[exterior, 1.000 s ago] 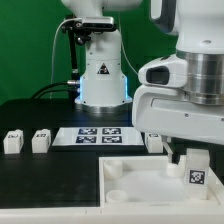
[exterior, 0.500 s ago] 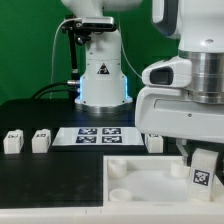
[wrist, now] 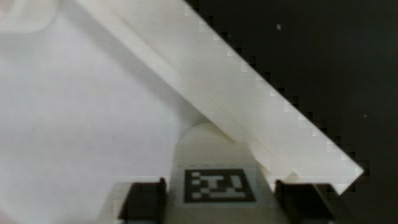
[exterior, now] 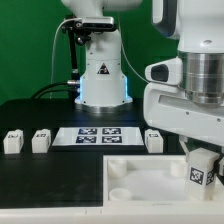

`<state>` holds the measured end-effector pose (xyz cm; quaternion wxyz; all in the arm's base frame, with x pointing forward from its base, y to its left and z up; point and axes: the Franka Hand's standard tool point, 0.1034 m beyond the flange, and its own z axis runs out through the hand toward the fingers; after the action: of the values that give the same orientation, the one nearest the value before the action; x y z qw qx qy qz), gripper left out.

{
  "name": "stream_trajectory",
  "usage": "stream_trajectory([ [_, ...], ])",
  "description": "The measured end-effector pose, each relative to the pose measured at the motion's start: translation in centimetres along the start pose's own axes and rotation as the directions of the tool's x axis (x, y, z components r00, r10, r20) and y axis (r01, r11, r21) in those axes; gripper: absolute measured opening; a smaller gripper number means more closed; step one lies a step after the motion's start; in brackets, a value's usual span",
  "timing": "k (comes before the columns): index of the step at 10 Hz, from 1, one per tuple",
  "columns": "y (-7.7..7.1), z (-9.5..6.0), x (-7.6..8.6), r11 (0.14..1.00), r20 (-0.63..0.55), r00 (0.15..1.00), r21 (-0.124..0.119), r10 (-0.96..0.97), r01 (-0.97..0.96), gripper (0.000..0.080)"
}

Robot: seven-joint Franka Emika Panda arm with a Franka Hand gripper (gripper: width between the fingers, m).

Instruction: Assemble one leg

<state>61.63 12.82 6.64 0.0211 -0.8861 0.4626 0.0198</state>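
1. From my remote station I saw the gripper (exterior: 203, 160) low at the exterior view's right, hanging over the near right part of the white tray (exterior: 130, 172).
2. Its two fingers were clamped on a leg (exterior: 200, 169), a small white block with a black-and-white tag facing the exterior camera.
3. That held leg looked slightly tilted rather than plumb, and I could not tell whether its bottom was touching the tray.
4. In the wrist view the same leg (wrist: 217, 184) sat between the dark fingertips (wrist: 137, 200), one on each side, with its tag showing.
5. Just past the leg the wrist view showed the tray's raised rim (wrist: 249, 100) running as a slanted white band, with the black table (wrist: 320, 60) beyond it.
6. Two more legs (exterior: 13, 141) (exterior: 41, 141) stood side by side on the table at the exterior view's far left, well apart from the tray.
7. Another leg (exterior: 153, 140) stood just beyond the tray's far edge, near the right end of the marker board (exterior: 95, 135).
8. The marker board lay flat between that leg and the left pair, in front of the arm's base (exterior: 100, 75).
9. A round socket (exterior: 118, 170) was visible in the tray's left corner area.
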Motion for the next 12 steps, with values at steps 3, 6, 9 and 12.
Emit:
stream_trajectory([
  [3, -0.57, -0.03, 0.7, 0.877, 0.098, 0.878, 0.061, 0.469, -0.476, 0.0292],
  [6, -0.92, 0.02, 0.62, 0.688, 0.129, 0.692, 0.079, 0.711, -0.721, 0.0292],
  [9, -0.93, -0.02, 0.66, 0.645, 0.13, 0.648, 0.075, 0.75, -0.761, 0.0292],
  [12, -0.94, -0.08, 0.42, 0.672, 0.131, 0.677, 0.086, 0.724, -0.736, 0.0588],
])
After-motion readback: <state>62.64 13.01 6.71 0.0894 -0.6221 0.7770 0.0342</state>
